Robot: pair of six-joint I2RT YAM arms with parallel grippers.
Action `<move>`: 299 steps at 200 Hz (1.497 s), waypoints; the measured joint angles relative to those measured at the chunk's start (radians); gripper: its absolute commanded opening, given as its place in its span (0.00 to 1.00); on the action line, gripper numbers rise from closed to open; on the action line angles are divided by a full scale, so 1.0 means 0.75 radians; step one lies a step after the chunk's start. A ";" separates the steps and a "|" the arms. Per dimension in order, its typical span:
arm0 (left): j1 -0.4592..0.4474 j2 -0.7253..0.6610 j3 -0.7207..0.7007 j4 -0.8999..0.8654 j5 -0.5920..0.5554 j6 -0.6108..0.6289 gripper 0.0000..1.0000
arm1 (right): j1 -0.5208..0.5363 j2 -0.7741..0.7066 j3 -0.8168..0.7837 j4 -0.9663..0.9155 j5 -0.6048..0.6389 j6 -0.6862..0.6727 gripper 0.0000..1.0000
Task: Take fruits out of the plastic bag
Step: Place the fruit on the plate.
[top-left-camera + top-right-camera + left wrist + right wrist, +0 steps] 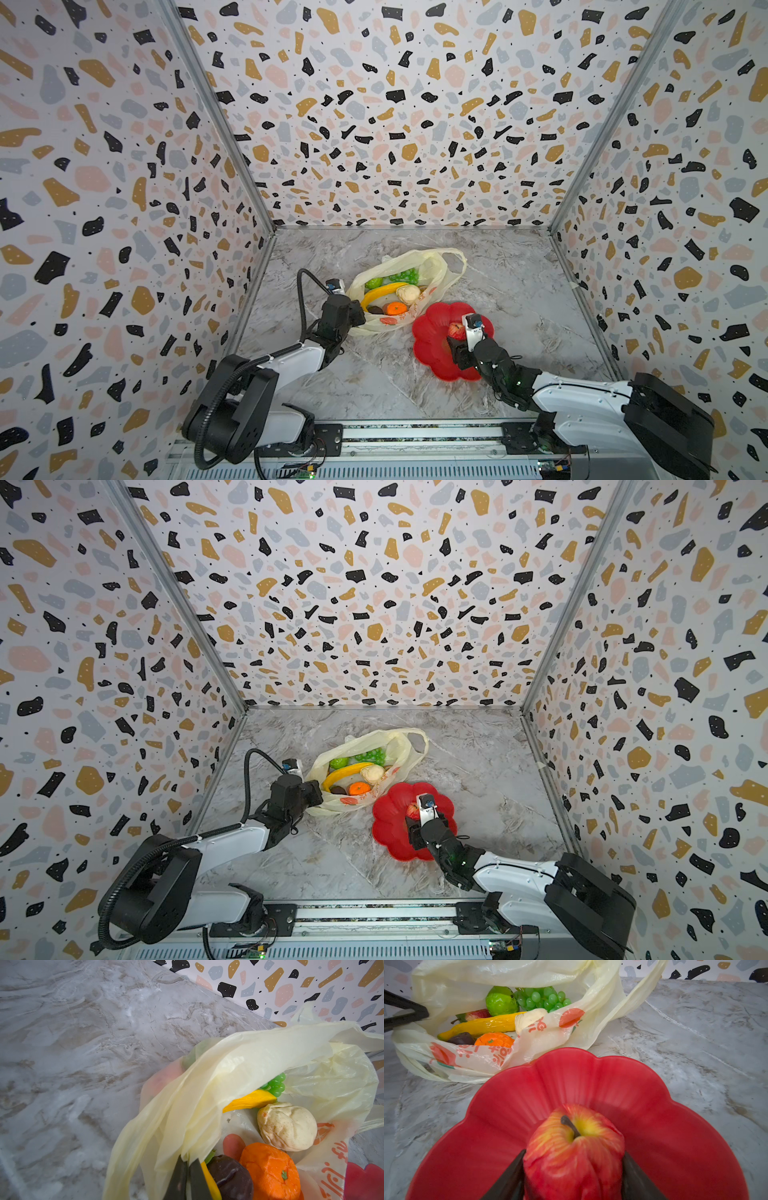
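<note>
The plastic bag [436,266] lies crumpled on the marble desk [519,291], slightly below the middle of the frame in both top views, with its mouth open toward the lower left and one loop handle trailing to the upper right. Most of the fruits sit inside it: a yellow banana [380,292] curves across the opening, with a green citrus [373,283] and a green grape bunch [403,275] above it, a beige pear-like piece [408,294] at its right end, and an orange [395,308] and a dark brown piece [376,310] below it. The left tool [188,1165] is at the bag's lower left rim, its fingers pressed together on a fold of the thin film (the left wrist view shows the plastic gathered between the tips). To the lower right, just beside the bag, is a red flower-shaped plate [432,353]. The right tool [573,1155] is over this plate, pinching the red apple [456,331] from both sides, stem up. Whether the apple touches the plate cannot be told.
</note>
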 measured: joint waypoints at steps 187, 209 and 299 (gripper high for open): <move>0.007 -0.041 -0.001 -0.014 -0.002 0.000 0.07 | 0.086 0.496 0.140 0.316 0.271 -0.013 0.57; 0.012 -0.105 -0.015 -0.017 -0.011 -0.001 0.07 | 0.094 0.496 0.140 0.312 0.280 -0.012 0.63; 0.019 -0.115 -0.016 -0.022 -0.028 0.000 0.07 | 0.152 0.461 0.155 0.272 0.306 -0.008 0.75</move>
